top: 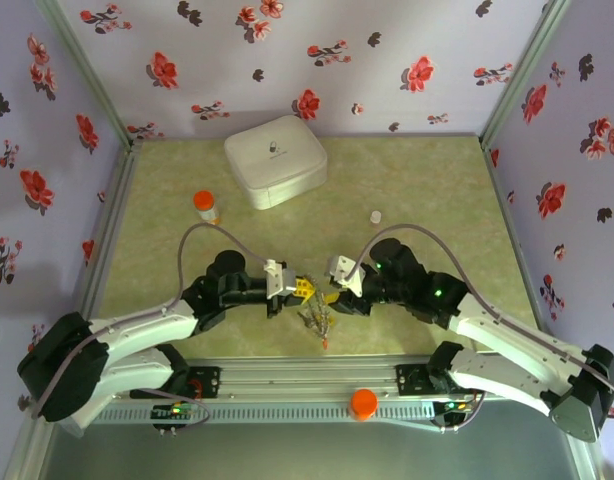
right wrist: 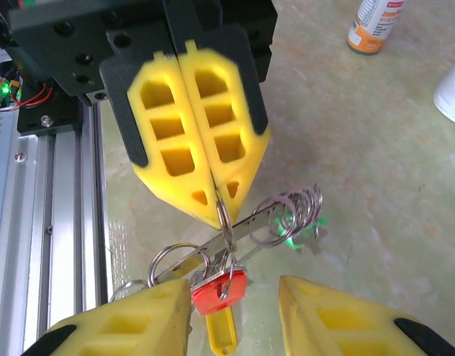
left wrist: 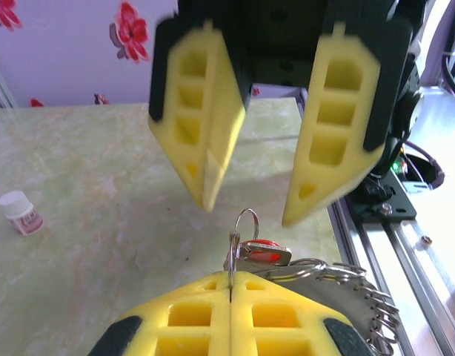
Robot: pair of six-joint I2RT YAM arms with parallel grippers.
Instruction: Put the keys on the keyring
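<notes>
The keys [top: 317,316] hang in a bunch between both grippers, near the table's front edge. My left gripper [left wrist: 232,285] is shut on a small split ring [left wrist: 246,226] that carries a red-headed key [left wrist: 265,251]. In the right wrist view its closed fingertips [right wrist: 226,200] pinch that ring above the red key [right wrist: 218,291] and a yellow tag [right wrist: 223,331]. Green light glints further along among several split rings. The keyring's chain-like edge [left wrist: 377,302] shows beside my left fingers. My right gripper [right wrist: 232,294] is open, its fingers either side of the red key.
An orange-capped pill bottle [top: 205,207] and a white rounded case [top: 275,160] stand further back. A small white bottle [top: 376,216] sits right of centre. The aluminium rail [top: 307,380] with an orange knob [top: 363,402] runs just in front of the bunch.
</notes>
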